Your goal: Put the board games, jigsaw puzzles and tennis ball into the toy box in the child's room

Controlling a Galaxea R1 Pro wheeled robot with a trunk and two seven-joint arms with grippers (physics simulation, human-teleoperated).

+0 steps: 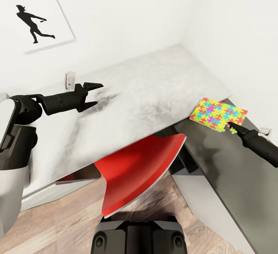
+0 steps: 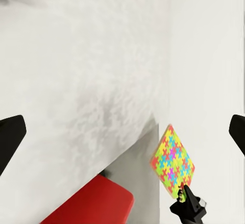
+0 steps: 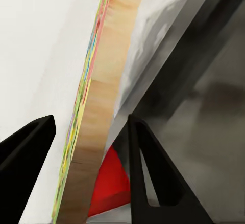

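Note:
One jigsaw puzzle (image 1: 217, 114), a thin board of yellow, pink, blue and green pieces, hangs tilted over the right end of the pale grey table (image 1: 146, 87). My right gripper (image 1: 233, 125) is shut on its near edge. In the right wrist view the board's wooden edge (image 3: 102, 106) stands between the two black fingers (image 3: 148, 173). My left gripper (image 1: 92, 93) hovers open over the table's left part with nothing in it. The left wrist view looks across the tabletop to the held puzzle (image 2: 172, 158) and the right gripper (image 2: 185, 193).
A red chair seat (image 1: 139, 169) is tucked under the table's front edge. A lower dark grey cabinet (image 1: 231, 173) runs along the right wall. A small white fitting (image 1: 70, 79) is part of my left arm, by its wrist. A silhouette picture (image 1: 34, 22) hangs on the wall.

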